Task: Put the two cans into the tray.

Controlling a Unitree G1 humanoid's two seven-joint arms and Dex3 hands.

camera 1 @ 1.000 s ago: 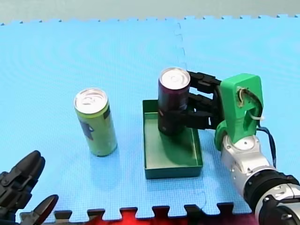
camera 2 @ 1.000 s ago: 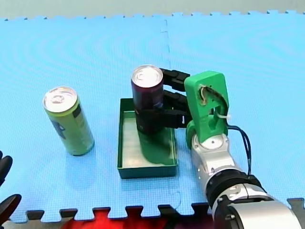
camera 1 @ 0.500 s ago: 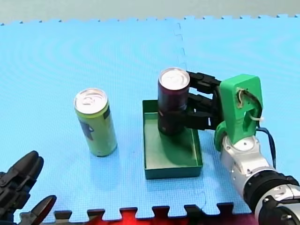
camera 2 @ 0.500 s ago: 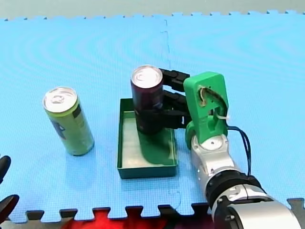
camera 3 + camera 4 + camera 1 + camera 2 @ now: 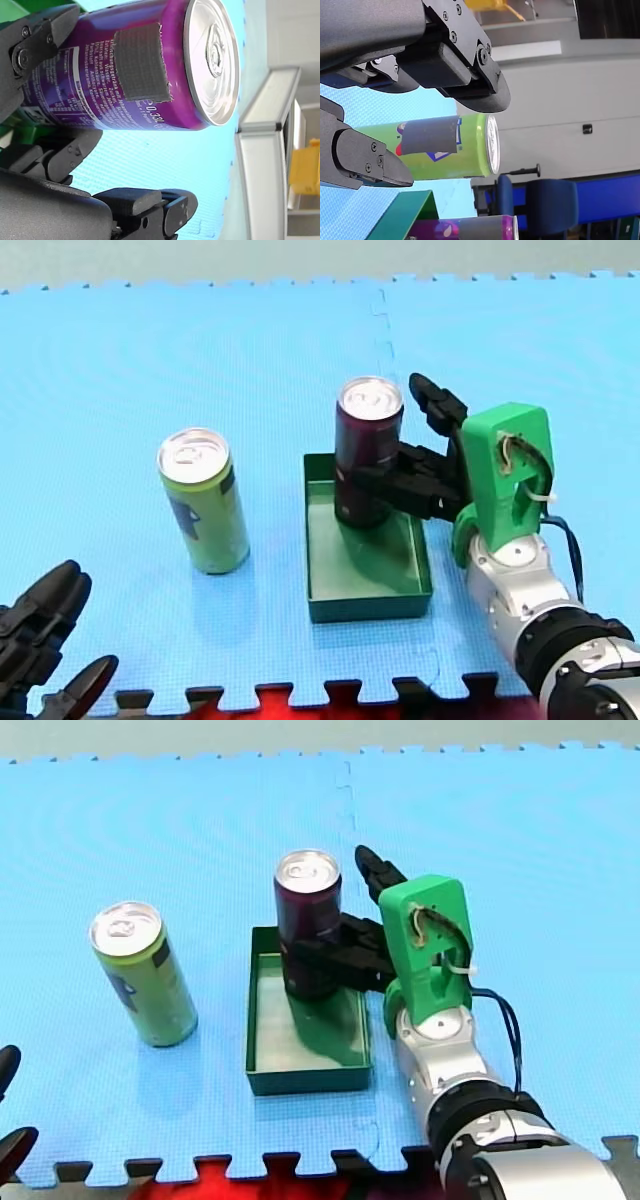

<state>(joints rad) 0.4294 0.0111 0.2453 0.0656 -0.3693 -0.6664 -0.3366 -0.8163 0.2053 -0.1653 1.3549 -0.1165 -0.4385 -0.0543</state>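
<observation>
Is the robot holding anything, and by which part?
Nothing is gripped. The right hand is open around the lower half of the purple can, standing in the tray; the left hand, open, is at the near left corner.

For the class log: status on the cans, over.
Right robot hand open beside purple can, upright in tray. Left robot hand open, near edge. Green can on mat, unobstructed.

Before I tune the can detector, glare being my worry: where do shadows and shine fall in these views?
First head view: the purple can throws a dark shadow over the tray floor, the green can a faint one on the mat. First wrist view: the purple can's lid shines brightly.
</observation>
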